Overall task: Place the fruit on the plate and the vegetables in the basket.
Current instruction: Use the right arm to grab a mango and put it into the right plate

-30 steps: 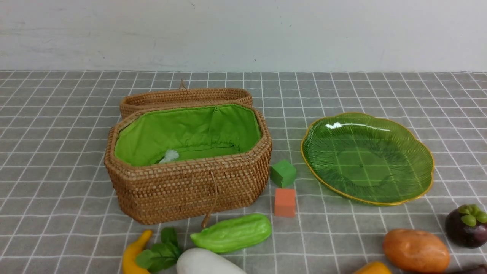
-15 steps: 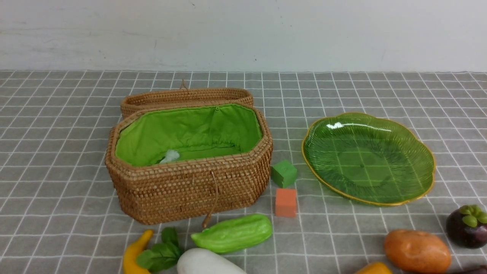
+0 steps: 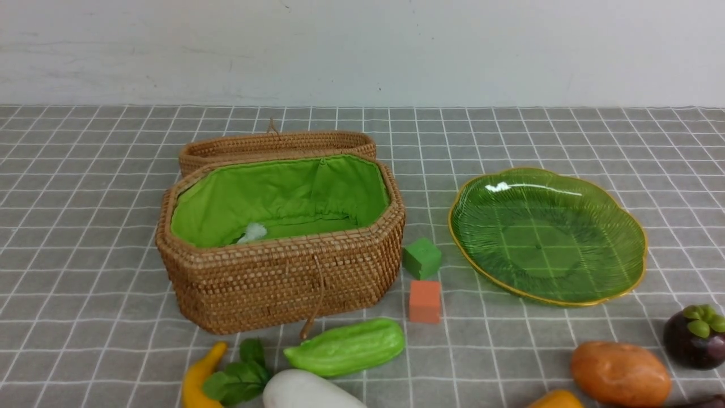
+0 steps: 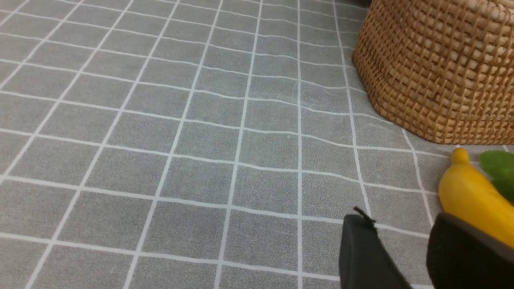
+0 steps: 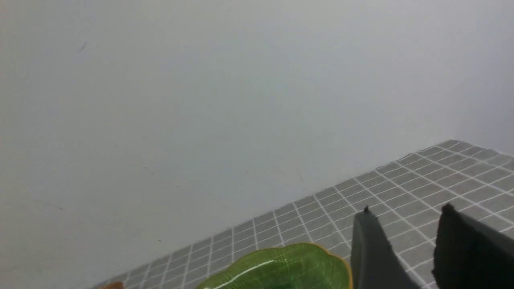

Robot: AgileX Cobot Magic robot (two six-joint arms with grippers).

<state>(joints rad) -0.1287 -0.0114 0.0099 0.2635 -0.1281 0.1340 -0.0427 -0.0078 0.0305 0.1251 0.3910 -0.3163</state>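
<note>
- The basket (image 3: pixel 272 283) stands open on the table (image 3: pixel 85 226), left of the middle. Its green lining is bare except for a small white scrap (image 3: pixel 252 232), and its lid (image 3: pixel 277 144) lies just behind it.
- The plate (image 3: pixel 546 235) sits right of the middle, well apart from the basket, with nothing on it.
- A green cube (image 3: pixel 421 258) and an orange cube (image 3: pixel 424 301) lie between basket and plate.
- Toward the near edge, in front of the basket, lie the banana (image 3: pixel 199 377), the radish (image 3: pixel 306 391) with its leaves beside the banana, and the gourd (image 3: pixel 345 347).
- Toward the near right corner lie the potato (image 3: pixel 620 373), the mangosteen (image 3: pixel 694 337) and the mango (image 3: pixel 558 399), which is cut off by the frame. A dark piece (image 3: pixel 708 402) barely shows.
- The left gripper (image 4: pixel 399 214) hangs low over the cloth, fingers spread with nothing between them and the banana just beside one finger.
- The right gripper (image 5: pixel 406 208) is raised and faces the wall, fingers apart and gripping nothing, with the plate's edge below.
</note>
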